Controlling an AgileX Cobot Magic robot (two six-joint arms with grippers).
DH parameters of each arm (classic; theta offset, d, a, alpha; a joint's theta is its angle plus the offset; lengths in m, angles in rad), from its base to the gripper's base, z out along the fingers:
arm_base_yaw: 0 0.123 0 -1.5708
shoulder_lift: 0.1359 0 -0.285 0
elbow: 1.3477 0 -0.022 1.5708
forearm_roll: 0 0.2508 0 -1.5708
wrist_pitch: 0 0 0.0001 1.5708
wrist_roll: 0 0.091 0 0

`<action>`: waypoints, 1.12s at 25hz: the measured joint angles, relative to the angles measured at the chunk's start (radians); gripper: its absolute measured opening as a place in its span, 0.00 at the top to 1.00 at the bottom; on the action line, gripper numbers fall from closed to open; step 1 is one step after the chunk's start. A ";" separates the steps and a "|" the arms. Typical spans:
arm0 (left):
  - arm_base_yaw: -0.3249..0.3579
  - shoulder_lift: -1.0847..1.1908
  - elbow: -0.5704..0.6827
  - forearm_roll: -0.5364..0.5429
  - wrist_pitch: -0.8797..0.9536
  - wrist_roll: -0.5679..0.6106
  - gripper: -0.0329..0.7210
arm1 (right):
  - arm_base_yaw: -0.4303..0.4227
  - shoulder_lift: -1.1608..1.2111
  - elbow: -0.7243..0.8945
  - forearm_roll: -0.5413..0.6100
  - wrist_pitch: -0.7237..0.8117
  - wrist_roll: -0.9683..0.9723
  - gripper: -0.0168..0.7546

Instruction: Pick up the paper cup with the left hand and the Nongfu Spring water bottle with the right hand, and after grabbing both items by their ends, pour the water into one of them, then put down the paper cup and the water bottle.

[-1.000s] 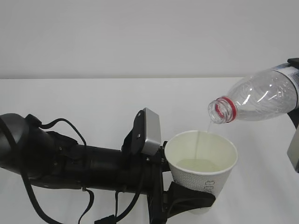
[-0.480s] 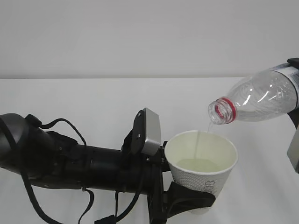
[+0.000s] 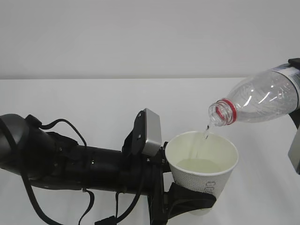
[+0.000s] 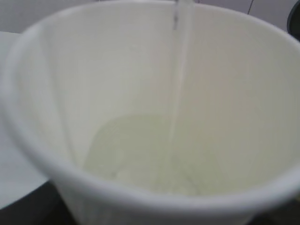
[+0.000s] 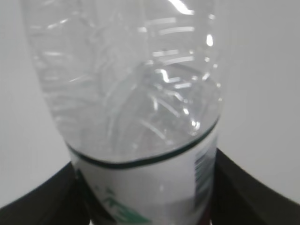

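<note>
A: What was the paper cup (image 3: 202,165) like?

B: White, tapered, with a rolled rim and a dotted embossed wall. It sat tilted in the left claw (image 3: 187,199), whose black fingers were clamped around its lower part, above the white table (image 3: 93,101).

A: And the bottle?

B: The Nongfu Spring water bottle (image 3: 255,101) was clear, ribbed plastic with a red neck ring, held nearly level with its open mouth just above the cup's rim. A thin stream of water (image 3: 202,140) ran into the cup.

A: Anything cut off?

B: The right claw (image 5: 150,187) lay mostly beyond the exterior view's edge. Only the right wrist view showed its dark fingers (image 5: 42,199) pressed against both sides of the bottle's labelled end, gripping it.

A: What did the left wrist view add?

B: The cup's smooth inside, with shallow water pooled at the bottom. The left claw itself was barely visible there, and the cup's printing was out of sight.
</note>
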 joint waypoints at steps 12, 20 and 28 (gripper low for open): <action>0.000 0.000 0.000 0.000 0.000 0.000 0.26 | 0.000 0.000 0.000 0.022 0.000 -0.002 0.35; 0.000 0.000 0.000 0.000 0.000 0.000 0.26 | 0.000 0.000 0.000 0.026 0.000 -0.013 0.35; 0.000 0.000 0.000 0.000 0.000 0.000 0.26 | 0.000 0.000 0.000 0.026 -0.002 -0.020 0.35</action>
